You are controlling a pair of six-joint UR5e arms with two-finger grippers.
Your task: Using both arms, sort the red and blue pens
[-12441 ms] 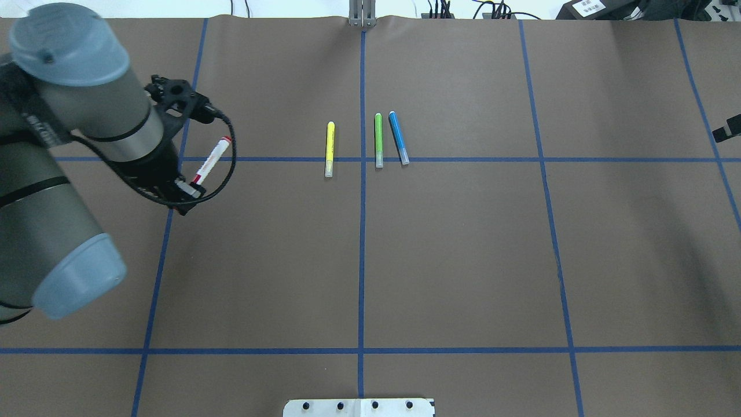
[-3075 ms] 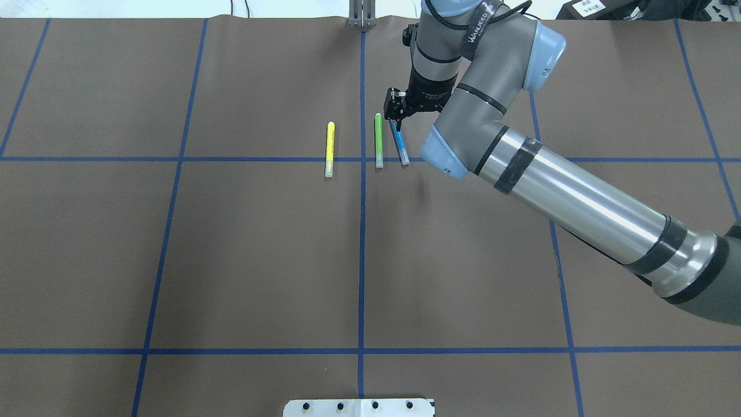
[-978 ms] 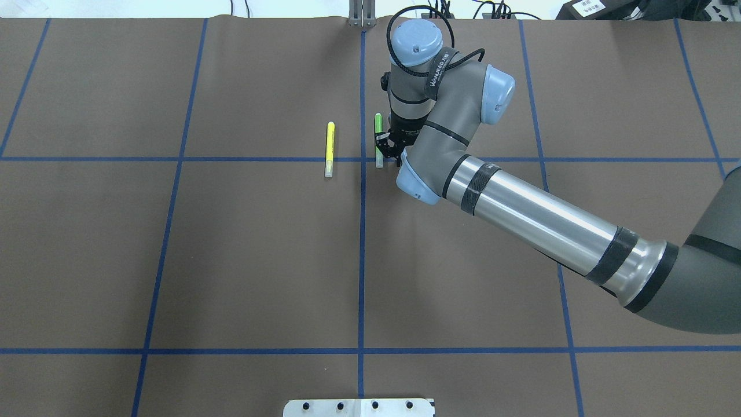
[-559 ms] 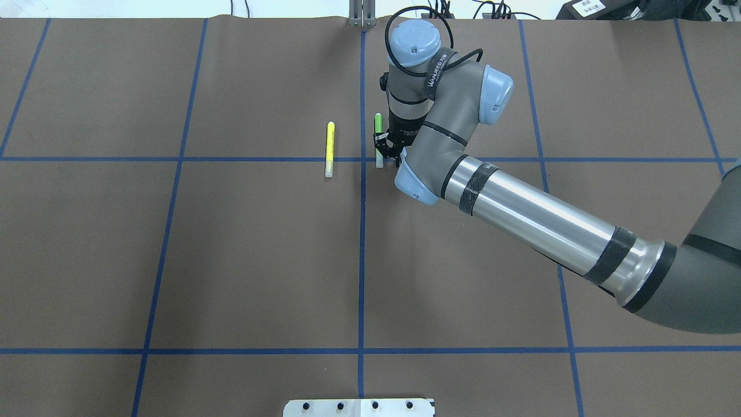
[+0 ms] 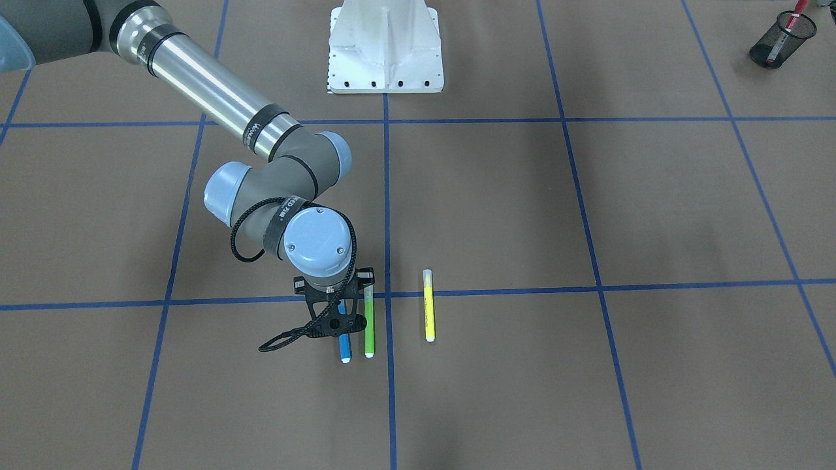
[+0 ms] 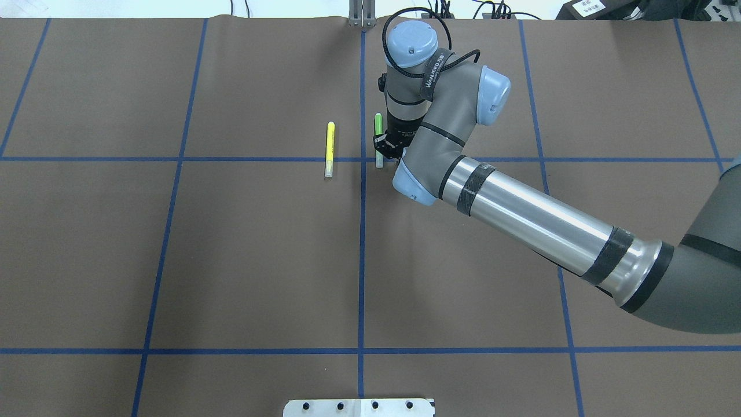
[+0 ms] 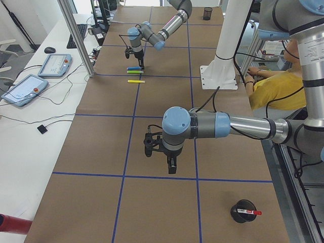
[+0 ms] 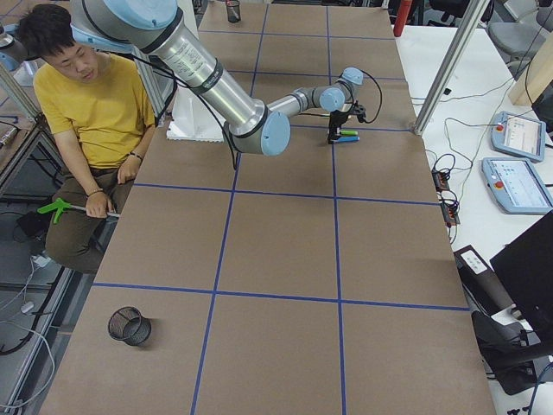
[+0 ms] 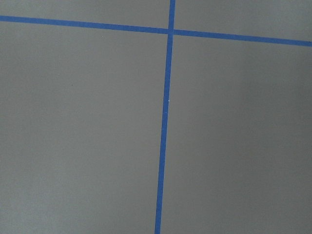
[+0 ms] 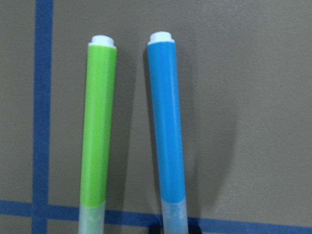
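Note:
The blue pen [image 10: 167,126] lies on the brown table next to the green marker [image 10: 97,131]. My right gripper [image 5: 340,321] stands upright over the pen's grey-capped end, shut on the blue pen; dark fingertips hug the cap at the bottom edge of the right wrist view. From overhead the right gripper [image 6: 389,152] and wrist hide the pen. The red pen [image 5: 787,29] stands in a black mesh cup [image 5: 780,39] at the table's corner. My left gripper [image 7: 170,167] hangs over bare table far from the pens; I cannot tell whether it is open or shut.
A yellow marker [image 5: 428,313] lies parallel to the green marker [image 5: 369,320], just across the centre tape line. The white pedestal [image 5: 385,46] sits at the robot's side. A second mesh cup [image 8: 128,326] stands at the right end. A seated person [image 8: 95,104] is beside the table.
The left arm, which held the red pen, has left the overhead view. The right arm came in, lowered onto the blue pen, and over the last second shifted only slightly.

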